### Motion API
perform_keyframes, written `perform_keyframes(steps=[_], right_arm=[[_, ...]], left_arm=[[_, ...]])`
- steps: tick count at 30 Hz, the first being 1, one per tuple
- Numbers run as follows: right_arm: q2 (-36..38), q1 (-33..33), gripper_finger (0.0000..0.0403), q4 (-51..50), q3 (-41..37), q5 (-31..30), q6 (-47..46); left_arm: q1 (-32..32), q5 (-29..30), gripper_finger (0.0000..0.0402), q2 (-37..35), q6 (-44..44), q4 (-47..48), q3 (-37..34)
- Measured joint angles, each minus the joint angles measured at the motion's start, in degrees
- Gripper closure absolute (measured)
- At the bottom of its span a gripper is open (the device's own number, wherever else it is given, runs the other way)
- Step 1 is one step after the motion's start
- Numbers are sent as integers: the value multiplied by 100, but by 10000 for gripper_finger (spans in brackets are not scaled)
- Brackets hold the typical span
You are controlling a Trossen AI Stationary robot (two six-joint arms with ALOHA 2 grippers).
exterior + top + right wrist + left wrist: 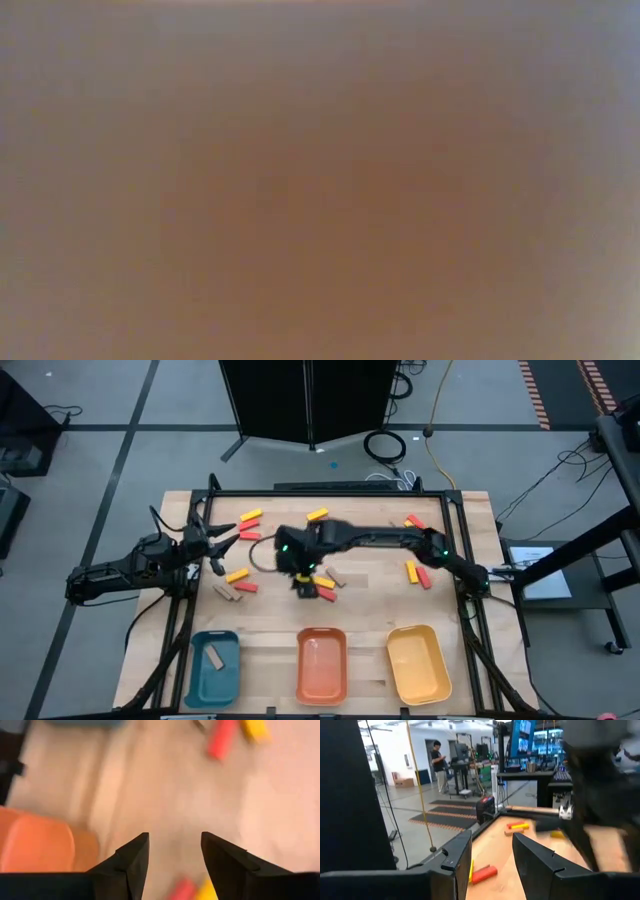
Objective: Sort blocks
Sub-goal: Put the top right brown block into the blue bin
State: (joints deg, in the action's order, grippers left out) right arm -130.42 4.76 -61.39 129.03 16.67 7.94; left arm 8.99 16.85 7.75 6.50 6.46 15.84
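Observation:
Red, yellow and tan blocks lie flat on the wooden table (370,610): some at the far left (250,517), a yellow one (317,514) at the far middle, some at the right (417,573), and some near the left arm (240,582). One tan block (214,655) lies in the blue tray (213,670). My right gripper (300,584) (174,837) hangs open above the table's middle, slanting down, with a red block (184,890) and a yellow block (207,891) just below its fingers. My left gripper (215,547) (492,837) stands open and level at the left edge, holding nothing.
An orange tray (321,663) and a yellow tray (418,662) stand beside the blue one along the near edge. In the right wrist view the orange tray (35,845) lies close beside the fingers. The low view shows only a brownish blur. A person (439,762) stands far off in the room.

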Motion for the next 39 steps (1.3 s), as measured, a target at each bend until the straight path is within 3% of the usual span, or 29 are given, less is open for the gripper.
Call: perform_keyframes(steps=[7,16,24,29,39], right_arm=[[547,438,227,-1560,-2,-381,-107],[611,1730,227,127,0,-468,507],[-23,2900,227,191,-4,-469,-135],[-298,3183,227,-219,-9,-453,-585],[-355,3137,227,-468,-390,-459,-343]], left_arm=[[-2,25,261,0,-94,39,0],[-2,36,261,0,-162,27,0],[-2,38,261,0,-163,126,0],[-2,62,261,0,-162,177,0],[-2,60,261,0,-168,209,0]])
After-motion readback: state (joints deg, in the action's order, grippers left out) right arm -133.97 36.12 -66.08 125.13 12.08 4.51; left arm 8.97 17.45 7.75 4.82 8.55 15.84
